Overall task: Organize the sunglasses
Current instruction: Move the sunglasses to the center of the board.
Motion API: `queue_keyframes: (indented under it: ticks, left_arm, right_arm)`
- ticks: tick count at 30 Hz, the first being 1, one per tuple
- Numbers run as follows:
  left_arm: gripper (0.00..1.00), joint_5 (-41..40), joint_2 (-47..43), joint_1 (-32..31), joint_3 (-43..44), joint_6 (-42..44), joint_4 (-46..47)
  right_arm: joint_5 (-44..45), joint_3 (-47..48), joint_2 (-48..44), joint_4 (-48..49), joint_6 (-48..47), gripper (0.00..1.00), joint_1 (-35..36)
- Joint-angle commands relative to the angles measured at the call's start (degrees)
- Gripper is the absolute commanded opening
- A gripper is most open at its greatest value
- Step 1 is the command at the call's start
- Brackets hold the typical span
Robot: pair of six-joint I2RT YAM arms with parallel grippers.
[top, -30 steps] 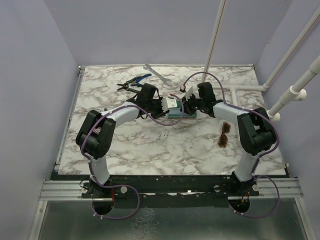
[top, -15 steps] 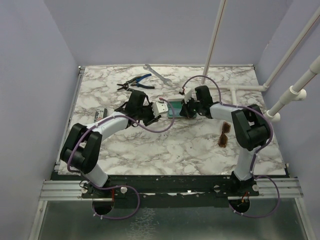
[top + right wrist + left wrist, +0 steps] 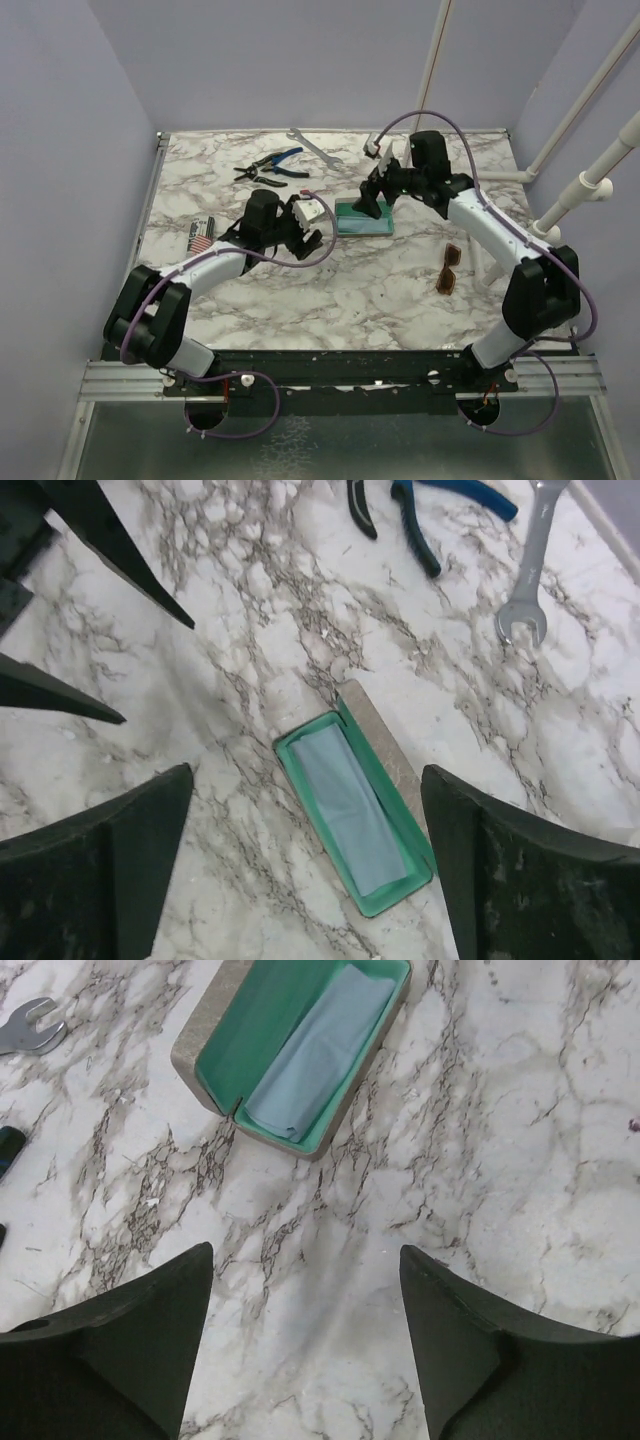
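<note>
Inspection from the remote station: the sunglasses point(image 3: 448, 270) lie on the marble table point(image 3: 330, 290) toward its right side, just beside the right arm's forearm and well apart from the case point(image 3: 362, 231). Neither wrist camera shows them. The case stands open near the table's centre, green lining up, with a light blue cloth point(image 3: 315, 1055) lying along its tray. The left gripper point(image 3: 305, 1255) hangs on the near left of the case, fingers spread and nothing between them. The right gripper point(image 3: 305, 770) hovers above the case, likewise spread wide and empty. I judge the case ready and the step in hand to be fetching the sunglasses, which falls to the right arm as the nearer one. To do it well I would bring that gripper round over the pair, turn the wrist so the fingers straddle the frame across its narrow direction, and close on the bridge or rim rather than on a lens. I cannot tell from above whether the temples are folded, so I would confirm through the wrist camera before closing. The frame looks thin, and I would expect it to slide on the smooth top if struck off-centre. Pliers point(image 3: 270, 165) and a wrench point(image 3: 313, 146) lie at the far edge, outside the likely path. On delivery I would align the pair with the case's long axis and lower it onto the cloth.
</note>
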Motion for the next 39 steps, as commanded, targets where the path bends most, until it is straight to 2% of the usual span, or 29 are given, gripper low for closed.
queue_keyframes:
  ticks: [1,5,8,11,14,18,22,28,39]
  left_arm:
    - [0.81,-1.8,-4.3,0.4,-4.4,-12.8,10.8]
    - [0.89,-9.3,-7.2,0.4,-7.9,-21.6,16.0]
    - [0.90,-16.6,-9.2,0.4,-9.6,-27.2,17.0]
    - [0.90,-19.5,-11.4,0.4,-11.4,-31.0,17.1]
    - [0.89,-21.2,-12.8,0.4,-13.1,-34.8,17.1]
    - [0.88,-21.7,-14.0,0.4,-15.0,-37.6,18.2]
    - [0.87,-22.0,-15.2,0.4,-16.5,-39.3,18.6]
    - [0.87,-22.5,-16.9,0.5,-17.6,-39.5,18.5]
    - [0.86,-22.8,-17.0,0.6,-17.2,-38.6,18.6]
  right_arm:
    - [6.6,4.1,-3.1,-11.2,3.3,1.00,-1.4]
    - [16.9,6.1,-5.0,-14.8,18.6,1.00,-5.3]
    - [25.9,1.0,-9.8,-12.8,30.2,1.00,-8.0]
    - [38.5,-3.9,-13.6,-15.8,42.9,1.00,-9.7]
    - [37.8,-4.4,-12.2,-23.4,46.2,1.00,-11.1]
    - [45.5,-1.8,-5.6,-36.9,52.2,0.98,-11.2]
    - [49.2,-2.3,-0.3,-43.3,58.5,1.00,-11.4]
    - [50.5,-7.4,-0.5,-41.7,62.9,1.00,-11.5]
    - [46.8,-16.2,0.7,-36.2,62.6,1.00,-15.7]
